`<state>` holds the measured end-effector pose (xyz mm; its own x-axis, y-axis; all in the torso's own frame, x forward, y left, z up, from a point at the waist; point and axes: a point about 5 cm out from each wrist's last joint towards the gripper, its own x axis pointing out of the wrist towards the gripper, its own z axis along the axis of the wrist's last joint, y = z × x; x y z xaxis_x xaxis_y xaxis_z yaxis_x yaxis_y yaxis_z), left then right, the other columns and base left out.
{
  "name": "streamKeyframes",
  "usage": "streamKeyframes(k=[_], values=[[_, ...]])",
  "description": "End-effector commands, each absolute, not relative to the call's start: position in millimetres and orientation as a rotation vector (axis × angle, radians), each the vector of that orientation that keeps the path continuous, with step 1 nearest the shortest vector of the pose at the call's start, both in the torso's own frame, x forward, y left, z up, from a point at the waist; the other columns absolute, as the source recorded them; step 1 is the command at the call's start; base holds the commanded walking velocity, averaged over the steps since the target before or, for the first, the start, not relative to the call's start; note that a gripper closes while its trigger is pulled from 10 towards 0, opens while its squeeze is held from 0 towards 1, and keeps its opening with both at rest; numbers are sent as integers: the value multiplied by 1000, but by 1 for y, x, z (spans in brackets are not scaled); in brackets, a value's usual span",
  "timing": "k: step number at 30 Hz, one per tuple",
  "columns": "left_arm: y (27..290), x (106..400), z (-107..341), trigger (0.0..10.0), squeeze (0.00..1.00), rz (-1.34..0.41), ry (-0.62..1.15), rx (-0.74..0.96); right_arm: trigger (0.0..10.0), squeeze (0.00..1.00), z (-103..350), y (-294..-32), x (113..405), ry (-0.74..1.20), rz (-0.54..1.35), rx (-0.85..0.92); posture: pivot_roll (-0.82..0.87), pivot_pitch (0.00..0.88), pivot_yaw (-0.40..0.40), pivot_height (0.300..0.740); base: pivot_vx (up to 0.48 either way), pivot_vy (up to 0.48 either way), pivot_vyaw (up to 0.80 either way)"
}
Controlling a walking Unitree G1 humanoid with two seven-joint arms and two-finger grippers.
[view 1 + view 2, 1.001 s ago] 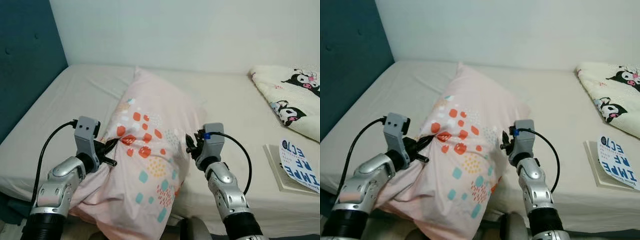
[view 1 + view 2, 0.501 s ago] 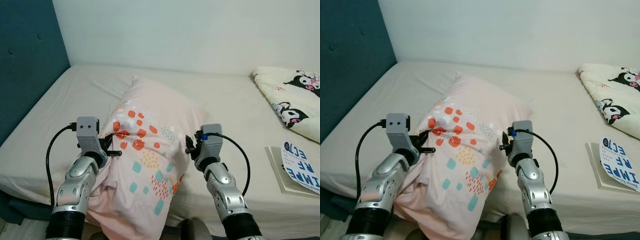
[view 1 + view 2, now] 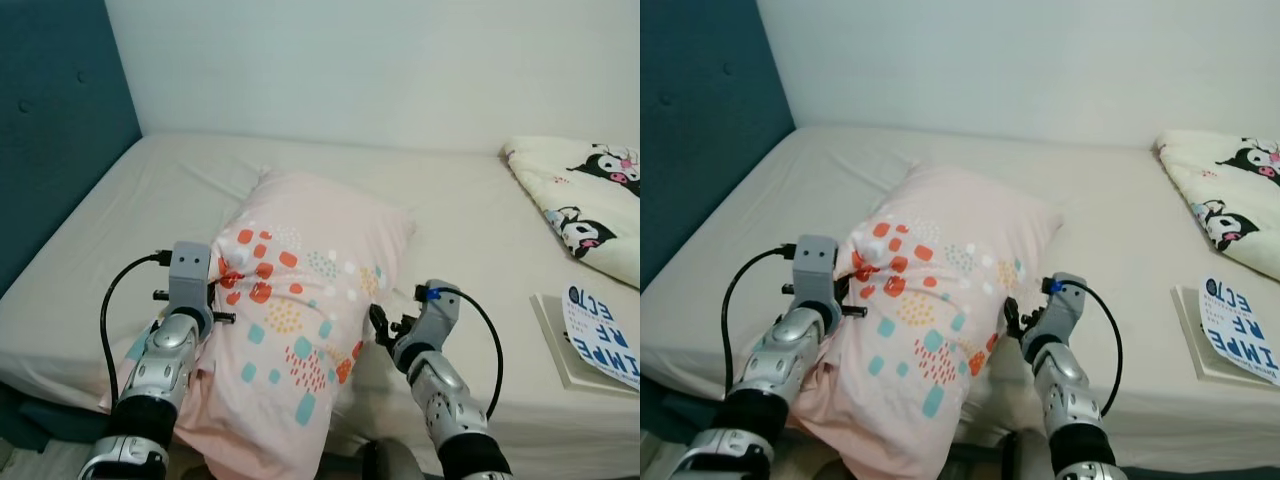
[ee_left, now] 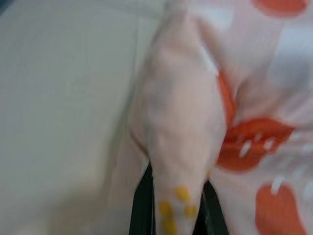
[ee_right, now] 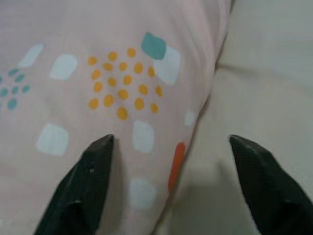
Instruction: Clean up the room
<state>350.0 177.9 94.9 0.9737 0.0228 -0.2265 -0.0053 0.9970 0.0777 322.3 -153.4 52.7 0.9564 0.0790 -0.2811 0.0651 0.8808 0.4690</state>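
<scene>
- The pink pillow (image 3: 300,300) is lying across the bed (image 3: 470,200) in the centre of the frame, its lower end spilling over the near edge
- The left claw (image 3: 222,290) is pinching a fold of pillow fabric at centre left, its black fingers (image 4: 142,210) pressed tight around the bunched cloth, probably to keep the pillow from sliding off
- The right claw (image 5: 171,186) is sitting at the pillow's right edge, lower centre, fingers spread wide with nothing between them
- A patterned blanket (image 3: 585,195) is resting upper right, a book (image 3: 595,335) at the right edge, both well apart from the pillow
</scene>
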Motion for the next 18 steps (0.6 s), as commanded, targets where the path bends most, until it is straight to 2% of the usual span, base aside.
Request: streamKeyframes(k=[1, 8, 14, 16, 18], values=[[177, 351, 90, 10000, 0, 15, 259, 91, 10000, 1000, 42, -151, 319, 331, 17, 599, 6, 0, -46, 581, 0, 0, 0], [173, 355, 85, 10000, 0, -17, 292, 101, 10000, 1000, 17, -135, 310, 456, 50, 753, 37, 25, -40, 581, 0, 0, 0], [173, 358, 81, 10000, 0, -25, 307, 118, 10000, 1000, 8, -123, 305, 522, 56, 809, 54, 40, -36, 581, 0, 0, 0], [171, 360, 82, 10000, 0, -43, 311, 113, 10000, 1000, 15, -104, 311, 529, 161, 844, 65, 51, -21, 581, 0, 0, 0], [170, 361, 83, 10000, 0, -51, 312, 109, 10000, 1000, 19, -96, 313, 529, 210, 856, 65, 51, -21, 581, 0, 0, 0]])
